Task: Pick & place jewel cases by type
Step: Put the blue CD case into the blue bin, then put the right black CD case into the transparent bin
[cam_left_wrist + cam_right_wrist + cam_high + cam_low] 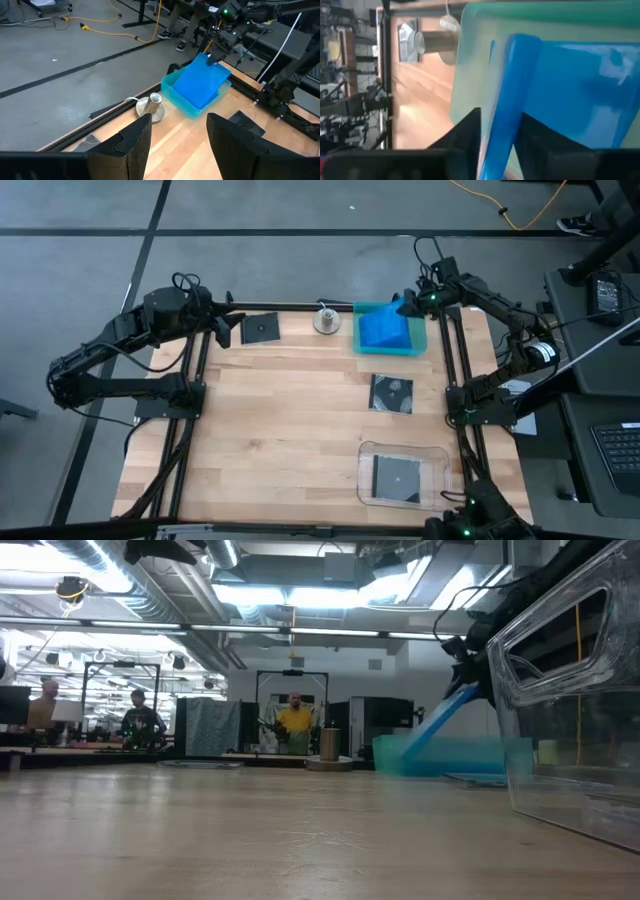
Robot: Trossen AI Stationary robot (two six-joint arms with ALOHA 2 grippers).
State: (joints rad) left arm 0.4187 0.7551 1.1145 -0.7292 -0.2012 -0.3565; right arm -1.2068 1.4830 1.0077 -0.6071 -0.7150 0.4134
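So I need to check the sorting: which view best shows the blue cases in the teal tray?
The left wrist view: blue cases lean in the teal tray. High view shows them smaller; low view edge-on; right wrist too close.

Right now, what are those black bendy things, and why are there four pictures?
They are two robot arms, and each ends in a two-finger gripper. One picture looks down from above, one looks level across the wooden table, and one comes from a camera on each arm's wrist.

The right gripper has its fingers around the edge of a blue jewel case, which leans tilted in the teal tray. The left gripper waits open at the far left.

Three dark jewel cases lie about: one near the left gripper, one mid-table, one inside the clear tray. A small metal cylinder stands beside the teal tray.
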